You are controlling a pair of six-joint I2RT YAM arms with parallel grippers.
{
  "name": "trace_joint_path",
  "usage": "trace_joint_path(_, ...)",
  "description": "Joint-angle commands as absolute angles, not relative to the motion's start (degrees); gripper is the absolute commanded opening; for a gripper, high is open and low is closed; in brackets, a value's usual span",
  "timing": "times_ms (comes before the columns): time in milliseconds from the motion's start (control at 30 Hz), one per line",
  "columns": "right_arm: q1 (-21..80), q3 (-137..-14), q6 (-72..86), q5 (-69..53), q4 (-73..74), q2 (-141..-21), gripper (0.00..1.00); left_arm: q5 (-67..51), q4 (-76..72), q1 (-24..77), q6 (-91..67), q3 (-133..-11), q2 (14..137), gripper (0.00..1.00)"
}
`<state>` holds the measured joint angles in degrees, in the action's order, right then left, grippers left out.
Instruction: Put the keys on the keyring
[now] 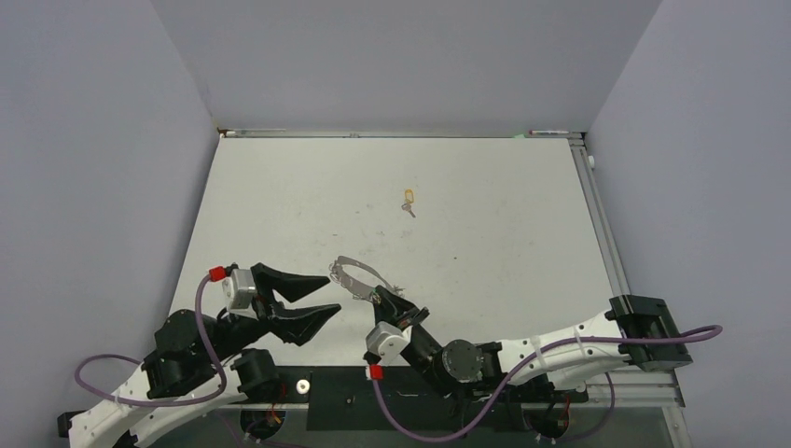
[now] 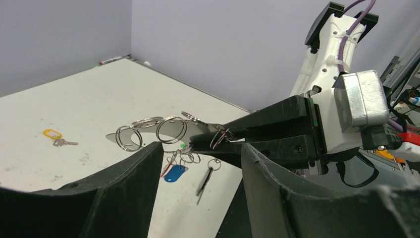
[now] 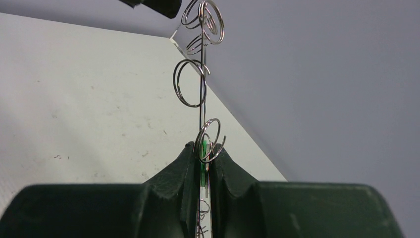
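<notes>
My right gripper (image 3: 204,151) is shut on the keyring (image 3: 202,94), a thin silver loop that stands on edge and rises straight from the jaws; a green tag (image 3: 203,148) is pinched there too. Several small wire rings sit along the loop. Below the keyring (image 2: 113,137) in the left wrist view hang a blue-tagged key (image 2: 174,172) and a bare silver key (image 2: 205,181). My left gripper (image 2: 201,148) is open just left of the loop, with nothing between its fingers. A yellow-tagged key (image 1: 408,199) lies alone on the table further back.
The white table (image 1: 280,205) is walled by grey panels on the left, back and right. A metal rail (image 1: 597,215) runs along its right edge. The right arm's white body (image 2: 341,74) fills the right of the left wrist view.
</notes>
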<state>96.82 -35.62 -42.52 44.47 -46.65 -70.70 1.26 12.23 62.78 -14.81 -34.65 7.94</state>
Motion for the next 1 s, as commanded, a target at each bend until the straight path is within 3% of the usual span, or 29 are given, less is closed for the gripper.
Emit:
trace_joint_path(0, 96.8, -36.8, -47.5, 48.0, -56.6, -70.6, 0.05, 0.2, 6.6, 62.7, -18.0, -34.2, 11.0, 0.57)
trace_joint_path(233, 96.7, -37.6, -46.5, 48.1, -55.7, -70.6, 0.05, 0.0, -3.2, 62.7, -19.6, -30.0, 13.7, 0.66)
trace_joint_path(433, 96.7, -37.5, -44.9, 47.0, -54.7, -69.8, 0.05, -3.2, -9.1, 62.8, -18.9, -28.5, 17.6, 0.67)
trace_joint_path(600, 96.7, -37.9, -44.1, 46.3, -53.8, -69.9, 0.05, -3.5, -12.2, 62.8, -17.9, -28.0, 19.7, 0.58)
trace_joint_path(767, 96.8, -38.3, -43.4, 45.8, -52.6, -70.2, 0.05, -3.8, -12.5, 62.8, -16.2, -28.8, 21.3, 0.38)
trace_joint_path(967, 96.7, -38.5, -42.8, 46.4, -51.4, -70.4, 0.05, -3.2, -9.7, 62.8, -15.5, -30.7, 20.8, 0.36)
